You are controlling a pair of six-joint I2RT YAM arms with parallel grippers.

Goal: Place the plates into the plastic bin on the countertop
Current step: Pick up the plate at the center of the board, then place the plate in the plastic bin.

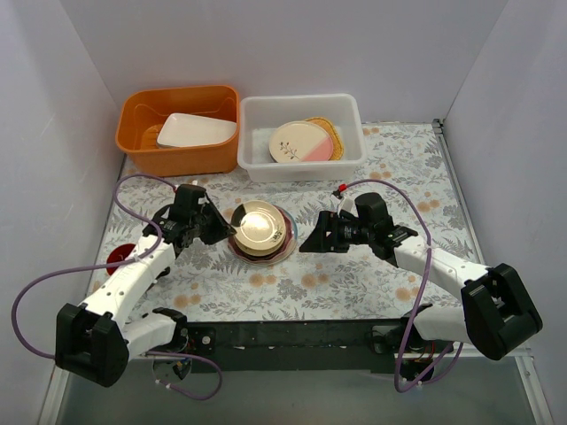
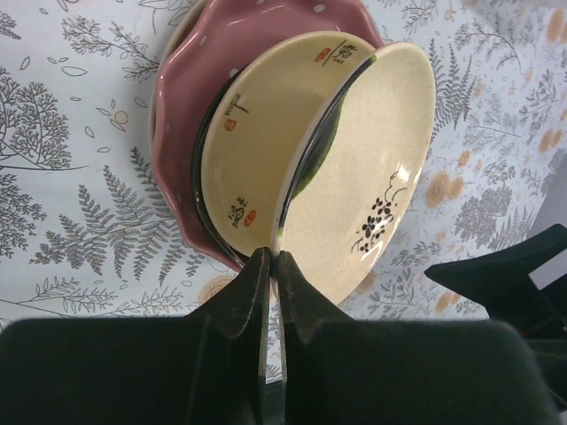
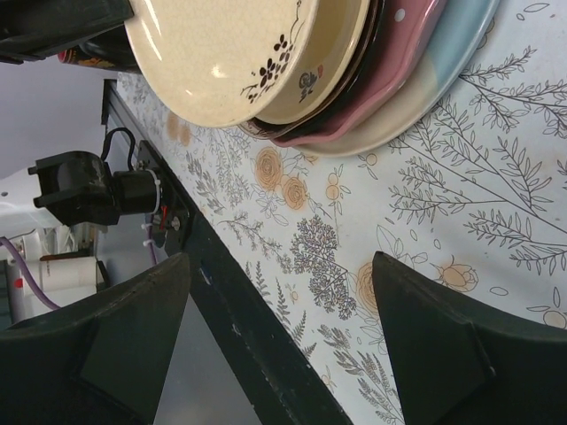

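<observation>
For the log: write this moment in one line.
left end effector shut on cream plate | right end effector open | white bin holds two plates

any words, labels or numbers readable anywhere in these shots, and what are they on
No text here is legible enough to quote.
Cream plates on top of the stack: small dark brush-style characters and red seal stamps near the rim, too small and blurred to read.
No other lettering shows in any view.

L tool (image 2: pixel 271 258) pinched shut; R tool (image 3: pixel 279 258) wide open.
</observation>
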